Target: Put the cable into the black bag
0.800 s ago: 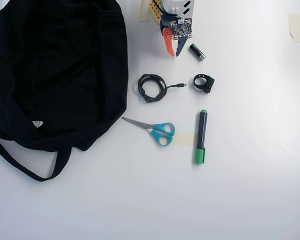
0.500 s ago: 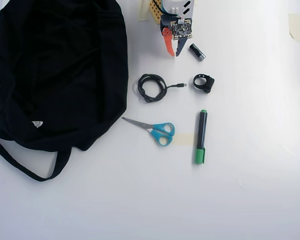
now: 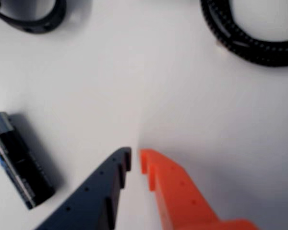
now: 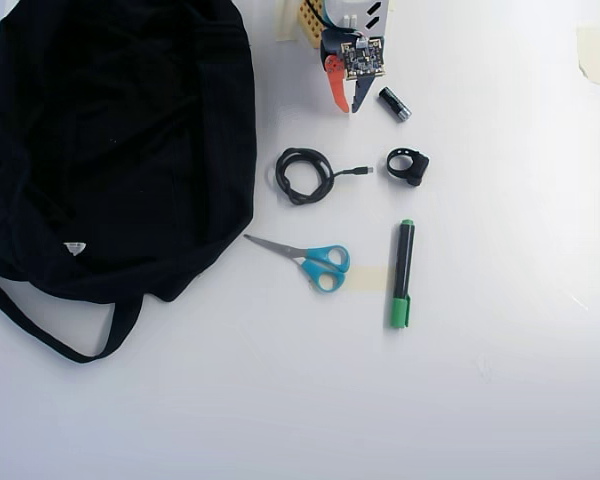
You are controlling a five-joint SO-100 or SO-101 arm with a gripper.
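The orange-and-dark-blue two-finger gripper (image 4: pixel 346 106) hangs with its tips nearly together and empty, so it should spread wide and descend over the near rim of the thin black coiled cable (image 4: pixel 303 175) (lying beside the large soft black fabric bag (image 4: pixel 120 140)) — straddling one strand — before it pinches

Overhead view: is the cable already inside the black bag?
No, the cable lies coiled on the white table to the right of the black bag, clear of its fabric and untouched by the gripper.
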